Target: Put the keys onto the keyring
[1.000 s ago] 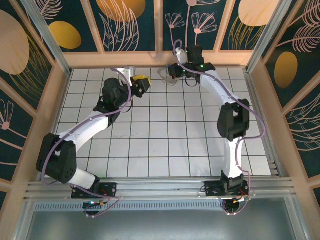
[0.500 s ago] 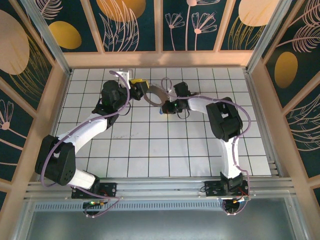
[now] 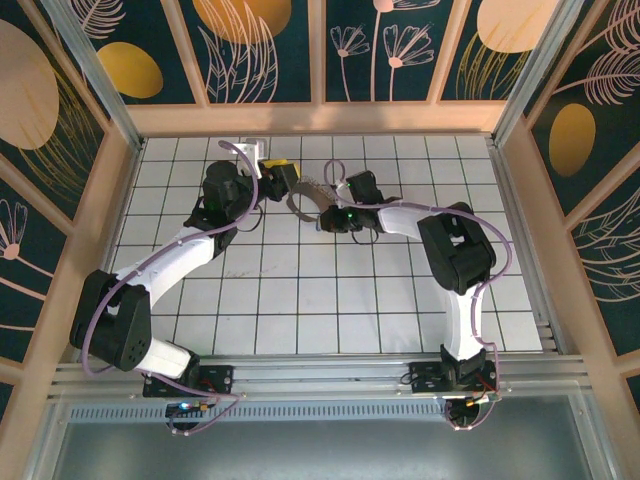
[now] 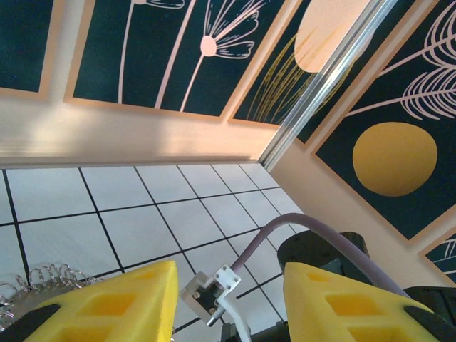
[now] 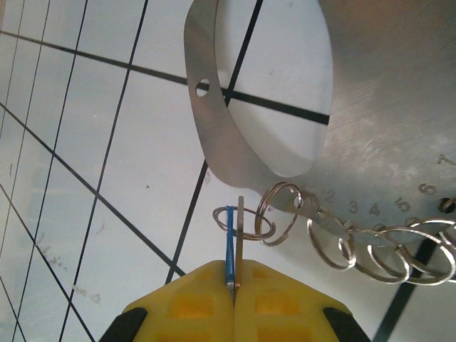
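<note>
My right gripper [image 5: 234,269] is shut on the keys' blue-headed key [image 5: 229,242], seen edge-on and sticking out past the fingertips. A small split ring [image 5: 244,221] loops around the key and links to the keyring [image 5: 214,146], a wide flat silvery loop strung with several small rings [image 5: 370,253]. From above, the keyring [image 3: 300,204] sits between my right gripper [image 3: 328,214] and my left gripper [image 3: 278,170]. The left gripper [image 4: 228,276] is open, nothing between its yellow fingers [image 4: 114,306]; some of the rings [image 4: 43,276] show just left of it.
The right arm's wrist bracket [image 4: 210,293] and lilac cable [image 4: 313,226] lie straight ahead of the left gripper. The wooden back wall [image 3: 320,118] is one to two tiles beyond the left gripper and just over three beyond the right. White tiled floor [image 3: 330,300] stretches toward the arm bases.
The right arm has swung from the back wall forward and left, bringing the key and keyring up beside the left gripper. The left arm has barely moved.
</note>
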Tool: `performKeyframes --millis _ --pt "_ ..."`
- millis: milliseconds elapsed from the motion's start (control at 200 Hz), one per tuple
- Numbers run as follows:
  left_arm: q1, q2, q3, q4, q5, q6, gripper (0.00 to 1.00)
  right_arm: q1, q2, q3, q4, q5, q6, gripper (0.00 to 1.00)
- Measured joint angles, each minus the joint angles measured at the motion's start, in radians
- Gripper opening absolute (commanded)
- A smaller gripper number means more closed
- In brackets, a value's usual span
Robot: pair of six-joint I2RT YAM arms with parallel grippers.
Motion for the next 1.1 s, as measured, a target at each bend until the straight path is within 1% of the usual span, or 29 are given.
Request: performKeyframes --millis 155,170,295,310,325,350,370,390,475,516,536,581,596,611,646,661,676,681,691,696,711,796,901,1026,1101 --pt "0.000 0.000 0.000 0.000 0.012 -0.006 0.44 0.025 0.000 -0.013 0.006 -0.012 0.003 0.00" --pt "0.000 0.000 0.000 0.000 0.014 -0.006 0.44 0.028 0.000 -0.015 0.006 -0.015 0.003 0.03" --pt "0.000 0.000 0.000 0.000 0.025 -0.008 0.47 0.064 0.000 -0.030 -0.005 -0.032 0.000 0.34" --pt "0.000 0.001 0.000 0.000 0.026 -0.009 0.47 0.069 -0.001 -0.033 -0.005 -0.034 -0.002 0.39" --pt "0.000 0.001 0.000 0.000 0.029 -0.011 0.47 0.073 -0.002 -0.036 -0.005 -0.040 -0.005 0.47" --pt "0.000 0.002 0.000 0.000 0.030 -0.011 0.47 0.082 -0.006 -0.045 -0.007 -0.049 -0.005 0.52" --pt "0.000 0.003 0.000 0.000 0.034 -0.012 0.48 0.088 -0.011 -0.052 -0.011 -0.052 0.000 0.61" --pt "0.000 0.004 0.000 0.000 0.037 -0.014 0.48 0.093 -0.016 -0.061 -0.011 -0.059 -0.007 0.63" --pt "0.000 0.010 0.000 0.000 0.050 -0.020 0.49 0.108 -0.065 -0.107 -0.027 -0.074 -0.005 0.65" --pt "0.000 0.010 0.000 0.000 0.055 -0.025 0.51 0.109 -0.103 -0.130 -0.040 -0.079 -0.006 0.68" --pt "0.000 0.010 0.000 0.001 0.058 -0.026 0.52 0.109 -0.123 -0.139 -0.047 -0.079 -0.005 0.72" --pt "0.000 0.010 0.000 0.003 0.064 -0.032 0.54 0.106 -0.175 -0.158 -0.060 -0.078 -0.008 0.73" --pt "0.000 0.010 0.000 0.003 0.067 -0.034 0.55 0.106 -0.192 -0.162 -0.064 -0.078 -0.009 0.77" --pt "0.000 0.010 0.000 0.005 0.069 -0.034 0.57 0.105 -0.211 -0.166 -0.068 -0.075 -0.008 0.77" --pt "0.000 0.010 0.000 0.006 0.071 -0.036 0.67 0.103 -0.254 -0.175 -0.074 -0.072 -0.011 0.78" --pt "0.000 0.010 0.000 0.006 0.071 -0.039 0.74 0.101 -0.272 -0.177 -0.077 -0.072 -0.015 0.79" --pt "0.000 0.009 0.000 0.007 0.071 -0.035 0.77 0.100 -0.291 -0.179 -0.080 -0.067 -0.014 0.79" --pt "0.000 0.009 0.000 0.008 0.071 -0.038 0.80 0.100 -0.299 -0.179 -0.082 -0.066 -0.016 0.81" --pt "0.000 0.009 0.000 0.007 0.070 -0.043 0.92 0.100 -0.308 -0.180 -0.082 -0.067 -0.018 0.83" --pt "0.000 0.009 0.000 0.008 0.071 -0.038 0.95 0.100 -0.317 -0.180 -0.083 -0.065 -0.018 0.84" --pt "0.000 0.007 0.000 0.008 0.071 -0.036 0.98 0.098 -0.335 -0.181 -0.085 -0.058 -0.018 0.85" --pt "0.000 -0.008 -0.007 0.005 0.058 -0.035 0.99 0.084 -0.438 -0.190 -0.092 -0.024 -0.025 0.86" --pt "0.000 -0.056 -0.031 -0.005 0.011 -0.021 0.99 0.041 -0.552 -0.216 -0.098 0.034 -0.025 0.87" --pt "0.000 -0.146 -0.086 -0.007 -0.086 0.008 0.99 -0.055 -0.686 -0.268 -0.099 0.142 -0.023 0.88" --pt "0.000 -0.209 -0.141 0.010 -0.158 0.032 0.99 -0.119 -0.782 -0.320 -0.080 0.233 -0.018 0.92"
